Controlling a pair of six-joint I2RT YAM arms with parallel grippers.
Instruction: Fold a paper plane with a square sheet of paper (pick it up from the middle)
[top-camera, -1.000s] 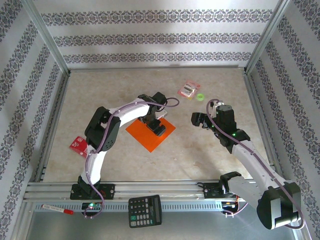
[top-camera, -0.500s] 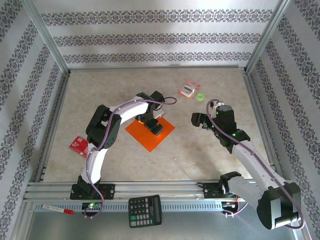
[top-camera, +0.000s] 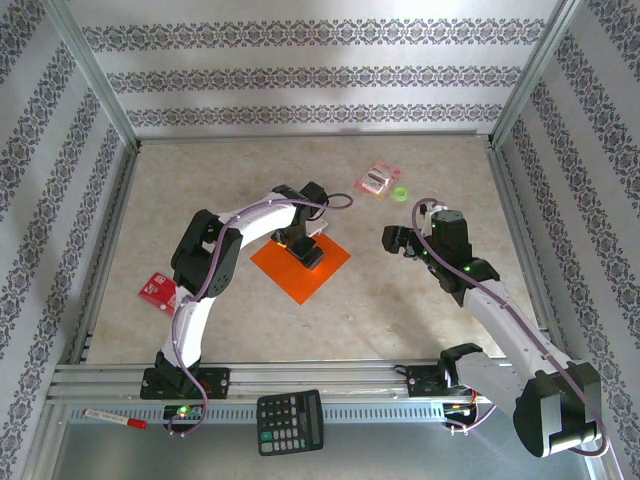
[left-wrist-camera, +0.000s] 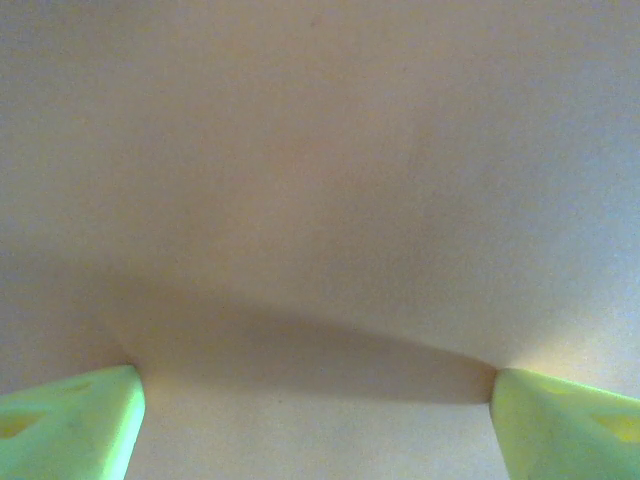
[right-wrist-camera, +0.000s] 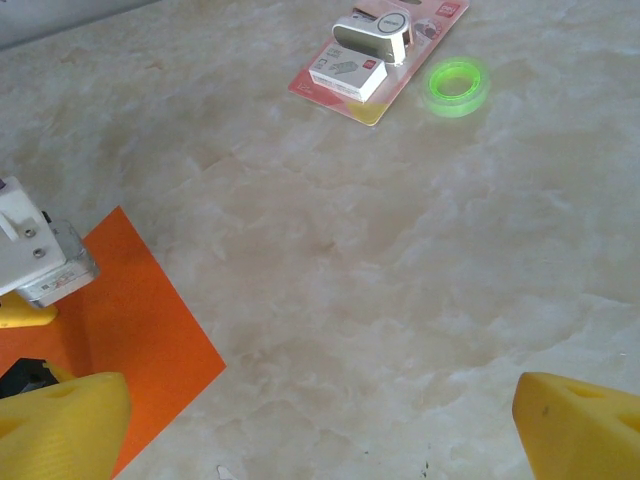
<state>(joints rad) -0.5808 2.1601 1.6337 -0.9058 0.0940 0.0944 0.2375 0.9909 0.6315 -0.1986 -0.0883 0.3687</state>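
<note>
Fingers (left-wrist-camera: 70, 425) of the left end effector (top-camera: 308, 252) stand wide apart, seemingly touching the middle of the square sheet of paper (top-camera: 305, 280) flat on the table (top-camera: 200, 190), while the right end effector (top-camera: 392, 240) hangs wide open and empty to its right.

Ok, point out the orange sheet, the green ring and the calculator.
square sheet of paper (top-camera: 300, 279), top external view, bare near corner.
green ring (right-wrist-camera: 434, 82), right wrist view, left rim.
calculator (top-camera: 290, 422), top external view, keypad.

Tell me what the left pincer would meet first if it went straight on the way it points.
The square sheet of paper: the left pincer aims straight at its orange surface, seemingly almost touching, though depth is unclear.
</note>
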